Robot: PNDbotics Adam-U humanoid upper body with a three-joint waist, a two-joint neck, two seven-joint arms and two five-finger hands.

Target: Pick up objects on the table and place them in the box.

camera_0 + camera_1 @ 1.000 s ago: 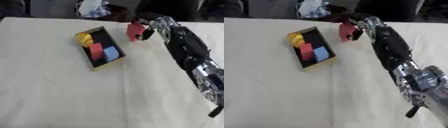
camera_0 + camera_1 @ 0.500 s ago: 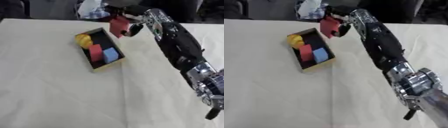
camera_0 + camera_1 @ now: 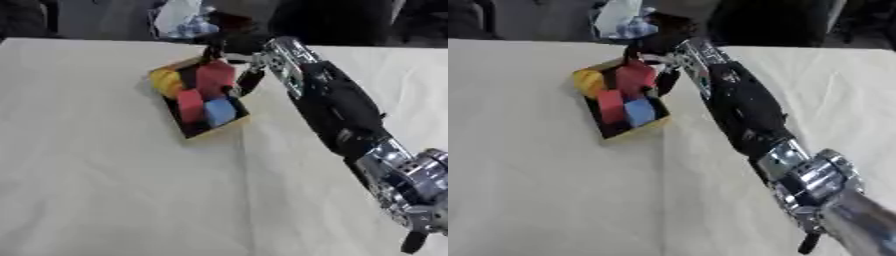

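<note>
- Reaching far across the table (image 3: 105, 190), my right arm (image 3: 341, 110) runs from the lower right corner up to the box (image 3: 229, 123), stretched nearly straight.
- No brand, label or writing can be read on anything I see.
- My right hand (image 3: 234, 65) sits at the box's far right corner, fingers curled down around a red block (image 3: 215, 79); I am grasping it.
- That red block stands over the far half of the box, with its lower end among the other pieces; I cannot tell whether it rests on the bottom or hangs in my grasp.
- Its long axis is roughly upright in the view, leaning a little with the top toward my hand.
- The box is a shallow yellow-walled tray with a dark inside, lying askew: its long axis runs from the far left toward the near right.
- Inside it, a yellow piece (image 3: 164, 81) fills the far left end.
- A second red piece (image 3: 190, 105) lies near the middle, long axis along the box.
- A blue block (image 3: 220, 111) lies just beside that, toward the near right end.
- The table is covered in a pale cream cloth, and the box sits on its far half, left of my forearm.
- My left hand shows in neither view.
</note>
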